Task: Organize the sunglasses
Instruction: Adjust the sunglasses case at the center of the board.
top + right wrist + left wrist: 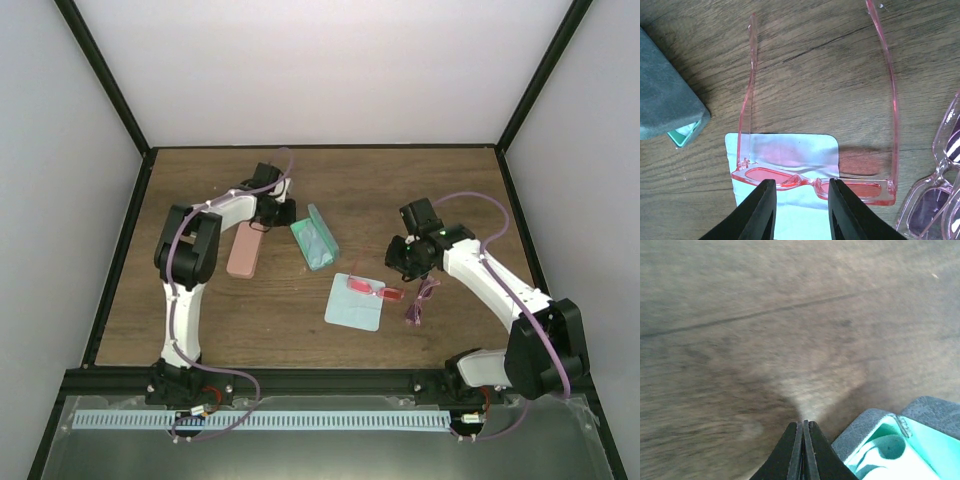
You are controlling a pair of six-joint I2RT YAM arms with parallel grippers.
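Note:
The red-lensed sunglasses (374, 288) lie with arms unfolded, their front partly on a pale blue cloth (352, 303). In the right wrist view the red sunglasses (812, 182) have their bridge between my open fingers. My right gripper (405, 262) (800, 192) is open just above them, not closed on anything. The pinkish-purple sunglasses (422, 300) lie right of the cloth and show at the right edge of the right wrist view (940, 200). My left gripper (270, 207) (804, 426) is shut and empty beside the open blue-grey case (315, 237) (890, 445).
A closed pink case (244, 248) lies left of the open case, close under the left arm. The blue-grey case's corner (665, 105) shows at the left of the right wrist view. The cloth (785, 160) lies under the red sunglasses. Black frame rails border the table.

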